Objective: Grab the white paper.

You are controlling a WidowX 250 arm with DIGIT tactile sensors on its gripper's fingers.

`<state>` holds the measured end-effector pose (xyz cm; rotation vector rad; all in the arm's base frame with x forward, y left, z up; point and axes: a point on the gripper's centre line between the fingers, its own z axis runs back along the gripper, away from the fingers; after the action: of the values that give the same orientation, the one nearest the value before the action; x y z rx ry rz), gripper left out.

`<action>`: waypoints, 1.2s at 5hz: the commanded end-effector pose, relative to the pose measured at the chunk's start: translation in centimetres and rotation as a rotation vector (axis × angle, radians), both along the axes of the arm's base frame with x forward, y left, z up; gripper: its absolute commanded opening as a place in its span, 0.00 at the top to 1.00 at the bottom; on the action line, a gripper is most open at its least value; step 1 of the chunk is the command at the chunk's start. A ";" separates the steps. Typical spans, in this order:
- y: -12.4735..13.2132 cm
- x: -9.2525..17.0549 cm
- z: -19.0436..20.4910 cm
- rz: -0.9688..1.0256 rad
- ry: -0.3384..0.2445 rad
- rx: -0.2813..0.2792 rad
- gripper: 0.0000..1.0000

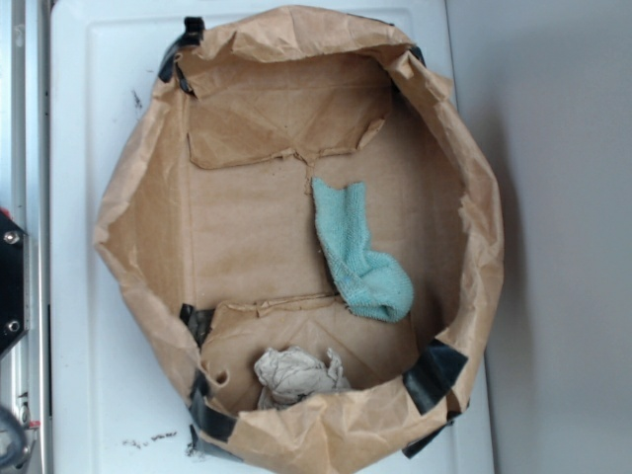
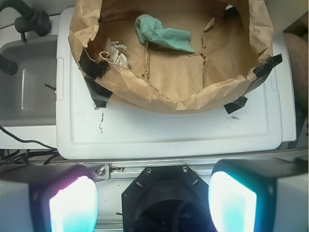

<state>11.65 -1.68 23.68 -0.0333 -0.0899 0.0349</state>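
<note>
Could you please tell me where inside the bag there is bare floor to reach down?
The brown paper bag has open floor left of the teal cloth, up to its left wall. The near end is tighter: the white paper lies there against the wall.

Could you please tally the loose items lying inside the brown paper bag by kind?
White paper, crumpled ball: 1
Teal cloth: 1
Total: 2, both on the floor of the brown paper bag.
</note>
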 end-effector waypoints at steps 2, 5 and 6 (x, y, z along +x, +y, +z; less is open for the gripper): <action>1.5 5.0 -1.0 -0.082 0.008 -0.024 0.00; 1.7 9.6 -0.8 -0.174 0.038 -0.030 0.00; 1.7 9.6 -0.8 -0.174 0.038 -0.030 0.00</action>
<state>21.13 -0.11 21.57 -0.0708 -0.0030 -0.1659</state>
